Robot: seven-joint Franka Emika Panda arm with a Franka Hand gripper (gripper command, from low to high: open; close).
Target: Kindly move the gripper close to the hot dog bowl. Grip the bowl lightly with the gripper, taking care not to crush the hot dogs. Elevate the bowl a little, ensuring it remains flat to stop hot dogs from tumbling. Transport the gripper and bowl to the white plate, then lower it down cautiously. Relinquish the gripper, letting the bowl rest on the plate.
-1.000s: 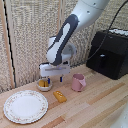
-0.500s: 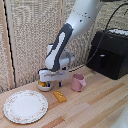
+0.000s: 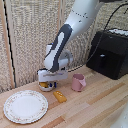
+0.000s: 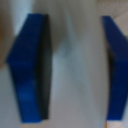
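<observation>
The small white hot dog bowl [image 3: 43, 86] sits on the wooden table, with orange-yellow hot dogs [image 3: 45, 85] just showing in it. My gripper [image 3: 50, 82] is down on the bowl, and its flat white block hides only the back of it. In the wrist view the two blue fingers [image 4: 30, 65] stand partly apart with a blurred pale surface between them; the gripper [image 4: 75, 70] is half closed and closing. I cannot tell whether the fingers touch the bowl. The large white plate [image 3: 25, 106] with a speckled rim lies on the table towards the exterior view's left and nearer the front.
A pink mug [image 3: 78, 82] stands just to the exterior view's right of the bowl. A lone orange-yellow bread-like piece [image 3: 60, 96] lies between bowl and table front. A black appliance [image 3: 110, 52] with a cable stands at the back right. A woven screen backs the table.
The arm has come down, bringing the gripper lower onto the bowl. The plate, mug and bread piece have not moved.
</observation>
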